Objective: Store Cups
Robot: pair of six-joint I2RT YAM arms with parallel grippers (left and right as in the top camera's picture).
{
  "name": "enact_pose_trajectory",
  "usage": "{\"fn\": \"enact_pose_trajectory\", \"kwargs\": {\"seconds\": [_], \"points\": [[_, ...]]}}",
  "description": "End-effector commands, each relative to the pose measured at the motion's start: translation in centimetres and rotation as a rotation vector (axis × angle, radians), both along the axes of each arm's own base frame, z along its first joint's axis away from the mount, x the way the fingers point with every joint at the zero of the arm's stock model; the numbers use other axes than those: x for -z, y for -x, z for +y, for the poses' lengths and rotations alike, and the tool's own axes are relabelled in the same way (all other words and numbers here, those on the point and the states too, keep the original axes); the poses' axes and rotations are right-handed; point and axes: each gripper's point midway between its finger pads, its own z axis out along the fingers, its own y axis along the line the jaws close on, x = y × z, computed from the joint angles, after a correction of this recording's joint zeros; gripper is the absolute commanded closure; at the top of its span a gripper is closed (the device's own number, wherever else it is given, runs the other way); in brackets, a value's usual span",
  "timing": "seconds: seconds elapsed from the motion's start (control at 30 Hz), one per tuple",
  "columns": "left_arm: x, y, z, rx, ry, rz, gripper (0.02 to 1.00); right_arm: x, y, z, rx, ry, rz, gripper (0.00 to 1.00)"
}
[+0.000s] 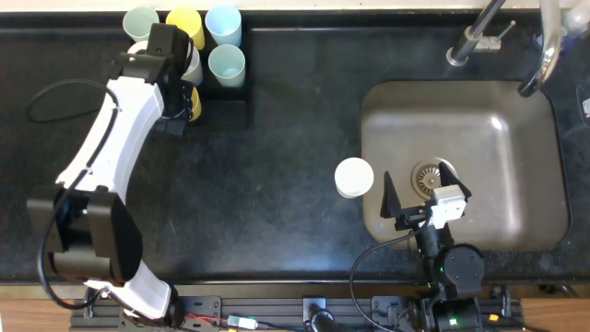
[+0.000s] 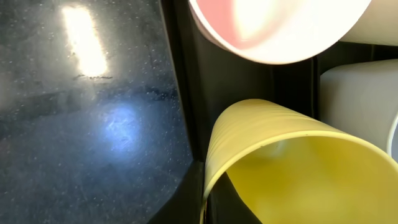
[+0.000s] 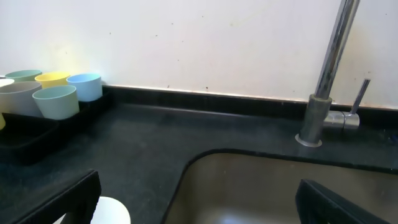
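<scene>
Currently the left gripper (image 1: 175, 88) hangs over the black tray (image 1: 226, 109), with a yellow cup (image 2: 280, 162) right at it. It cannot be told whether the gripper is clamped on this cup, or whether the cup already rests in the tray. Very near it stand a pale grey cup (image 2: 360, 106) and a pinkish-lit cup (image 2: 280, 25). If the yellow cup comes down crooked, its rim may strike a neighbour and push it over, or it may catch the tray wall and roll onto the surface (image 1: 277, 184).

The right gripper (image 1: 419, 189) is spread wide above the sink (image 1: 516, 148). A lone white cup (image 1: 354, 177) stands just beside it at the sink edge, and an inexact approach could knock it into the basin.
</scene>
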Motion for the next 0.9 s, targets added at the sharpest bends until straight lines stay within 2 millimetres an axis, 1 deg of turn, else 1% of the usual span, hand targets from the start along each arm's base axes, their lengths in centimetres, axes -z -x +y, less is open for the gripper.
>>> {"fn": "enact_pose_trajectory", "kwargs": {"seconds": [0.03, 0.17, 0.33, 0.47, 0.53, 0.57, 0.77, 0.83, 0.9], "points": [[0.8, -0.4, 0.8, -0.040, -0.021, 0.000, 0.985, 0.4, -0.1, -0.2, 0.010, 0.000, 0.003, 0.005], [1.0, -0.3, 0.8, -0.040, -0.022, 0.005, 0.982, 0.4, -0.1, -0.2, 0.010, 0.000, 0.003, 0.003], [1.0, -0.3, 0.9, -0.040, -0.025, 0.005, 0.950, 0.4, -0.1, -0.2, 0.010, 0.000, 0.003, 0.005], [0.9, -0.3, 1.0, -0.041, -0.032, 0.004, 0.882, 0.4, -0.1, -0.2, 0.010, 0.000, 0.003, 0.003], [0.9, -0.3, 1.1, -0.042, -0.037, 0.007, 0.796, 0.4, -0.1, -0.2, 0.010, 0.000, 0.003, 0.001], [0.9, -0.3, 1.1, -0.043, -0.041, 0.006, 0.774, 0.4, -0.1, -0.2, 0.010, 0.000, 0.003, 0.005], [0.9, -0.3, 1.2, -0.043, -0.048, 0.005, 0.695, 0.4, -0.1, -0.2, 0.010, 0.000, 0.003, 0.005], [0.5, -0.3, 1.2, -0.035, -0.048, -0.002, 0.667, 0.4, -0.1, -0.2, 0.010, 0.000, 0.003, 0.003], [-0.3, -0.3, 1.2, -0.011, -0.051, -0.019, 0.636, 0.4, -0.1, -0.2, 0.010, 0.000, 0.003, 0.003]]}}
